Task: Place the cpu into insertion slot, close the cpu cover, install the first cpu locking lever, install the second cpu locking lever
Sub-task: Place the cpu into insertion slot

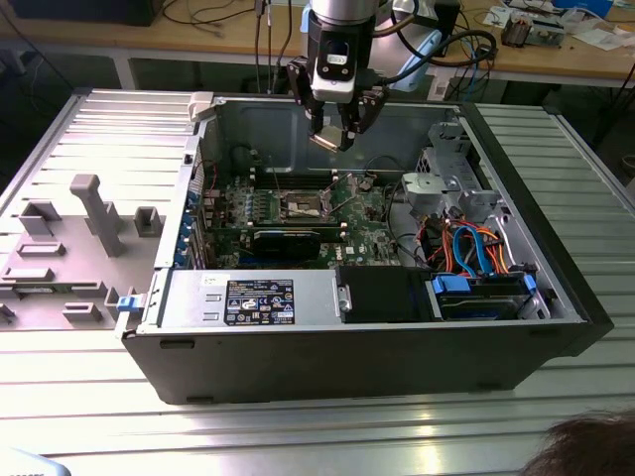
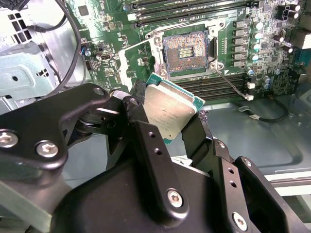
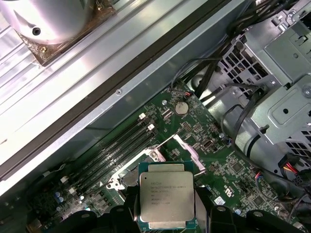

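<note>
My gripper (image 1: 332, 132) hangs over the open computer case, shut on the cpu (image 1: 325, 140). In both wrist views the cpu (image 2: 170, 109) (image 3: 165, 196) sits between the black fingers (image 2: 141, 126), silvery top showing, with a teal edge. The insertion slot (image 2: 186, 52) lies open on the green board below, its tan-gold contact field bare inside a silver surround, a clear gap from the chip. In the exterior view the insertion slot (image 1: 302, 206) is in the board's middle, below and slightly to the left of the gripper. The cpu cover (image 3: 188, 146) stands raised beside the slot.
Long black memory slots (image 2: 194, 9) flank the socket. A silver drive cage (image 1: 451, 178) and orange and blue cables (image 1: 471, 248) fill the case's right side. A black block (image 1: 382, 293) sits at the case front. Grey fixtures (image 1: 94, 213) stand on the table at the left.
</note>
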Motion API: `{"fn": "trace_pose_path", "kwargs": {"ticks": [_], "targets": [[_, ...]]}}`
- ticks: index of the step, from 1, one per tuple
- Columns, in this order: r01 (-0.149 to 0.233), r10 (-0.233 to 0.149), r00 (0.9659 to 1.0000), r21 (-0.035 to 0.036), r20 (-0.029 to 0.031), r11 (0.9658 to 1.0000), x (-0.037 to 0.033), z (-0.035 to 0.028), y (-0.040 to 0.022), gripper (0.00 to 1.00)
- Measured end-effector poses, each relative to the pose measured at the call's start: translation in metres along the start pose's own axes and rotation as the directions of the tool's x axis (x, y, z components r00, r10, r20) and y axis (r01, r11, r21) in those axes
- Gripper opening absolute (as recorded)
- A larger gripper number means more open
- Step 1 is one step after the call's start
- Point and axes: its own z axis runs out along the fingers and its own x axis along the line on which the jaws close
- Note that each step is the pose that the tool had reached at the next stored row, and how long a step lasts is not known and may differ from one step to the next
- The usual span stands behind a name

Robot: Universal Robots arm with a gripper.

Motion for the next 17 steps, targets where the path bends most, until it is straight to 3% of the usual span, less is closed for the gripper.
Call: {"fn": "trace_pose_path", "kwargs": {"ticks": [17], "targets": [[-0.015,0.015,0.9999,-0.0002,0.0010,0.9999,0.0000,0.0000,0.0000,0.55]]}}
